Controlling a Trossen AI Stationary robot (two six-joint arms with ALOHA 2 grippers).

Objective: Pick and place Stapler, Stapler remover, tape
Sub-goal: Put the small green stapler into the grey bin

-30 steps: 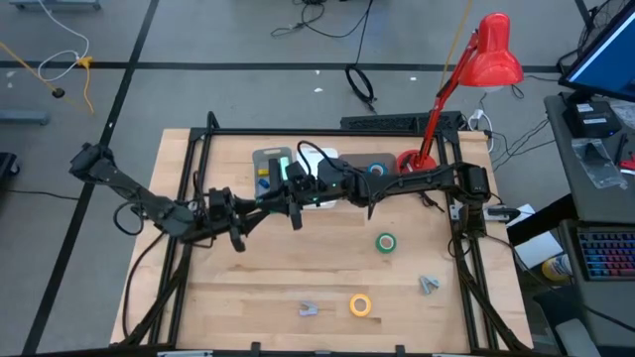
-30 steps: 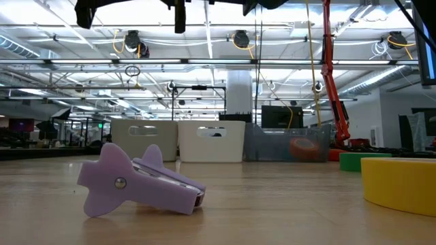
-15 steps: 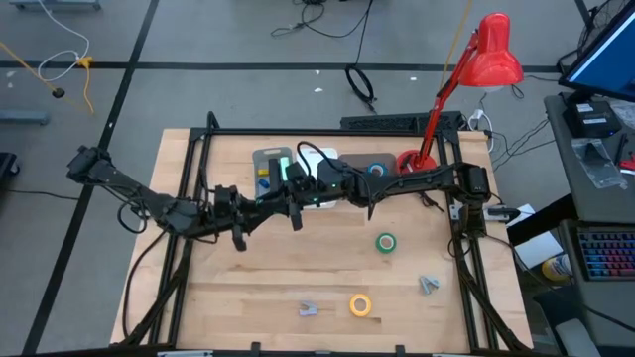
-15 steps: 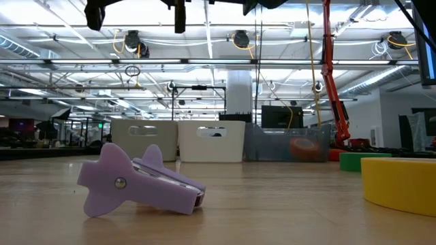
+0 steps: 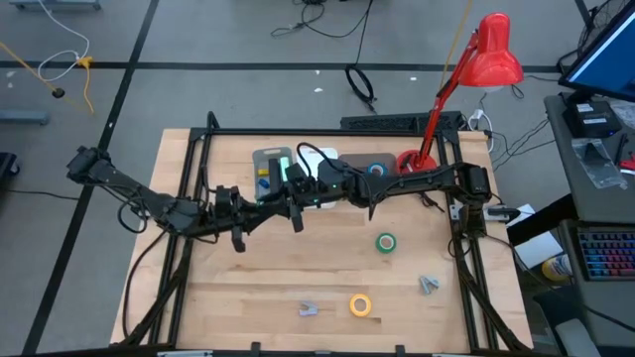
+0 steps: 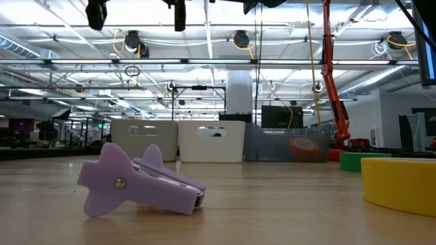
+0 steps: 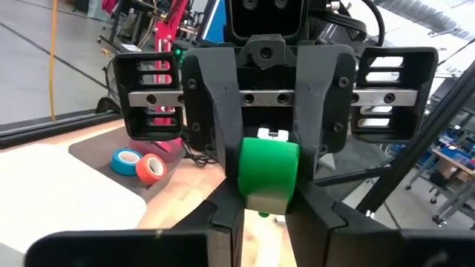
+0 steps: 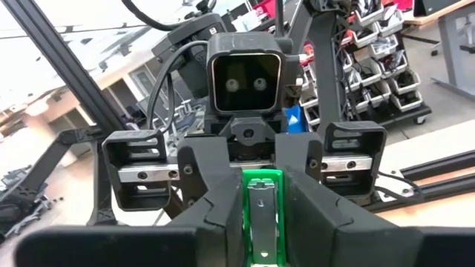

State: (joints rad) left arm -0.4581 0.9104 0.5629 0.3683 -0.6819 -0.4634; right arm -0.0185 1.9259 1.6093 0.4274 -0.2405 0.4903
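Observation:
A green stapler (image 7: 269, 167) is held high above the table's middle between my two grippers, which face each other end to end. My left gripper (image 5: 260, 205) comes from the table's left, my right gripper (image 5: 290, 196) from the right. Only the left one is shut on the stapler, which also shows in the right wrist view (image 8: 263, 215). A purple staple remover (image 6: 136, 184) lies on the near table. A yellow tape roll (image 5: 360, 304) and a green tape roll (image 5: 386, 242) lie flat on the wood. Blue tape (image 7: 124, 159) and orange tape (image 7: 152, 168) lie on a grey mat. My left gripper has its two fingers against the stapler's two long sides (image 8: 252, 194) at the end toward the table's left. The fingers (image 8: 223, 194) come level from the left and lie along it. The stapler is level and clear of the table. My right gripper is part open, with the stapler's two long sides (image 7: 249, 152) between its two fingers (image 7: 223, 126) at the end toward the table's right. The fingers come level from the right and lie along it. The stapler is lifted clear.
A second, grey staple remover (image 5: 429, 285) lies near the right front. A grey tray (image 5: 270, 164) with coloured items sits at the back middle. A red desk lamp (image 5: 491, 55) stands at the back right. Black frame rails (image 5: 203, 149) border the table.
My left gripper has moved a little toward the table's right edge, closer to my right gripper. My right gripper and the stapler have kept still.

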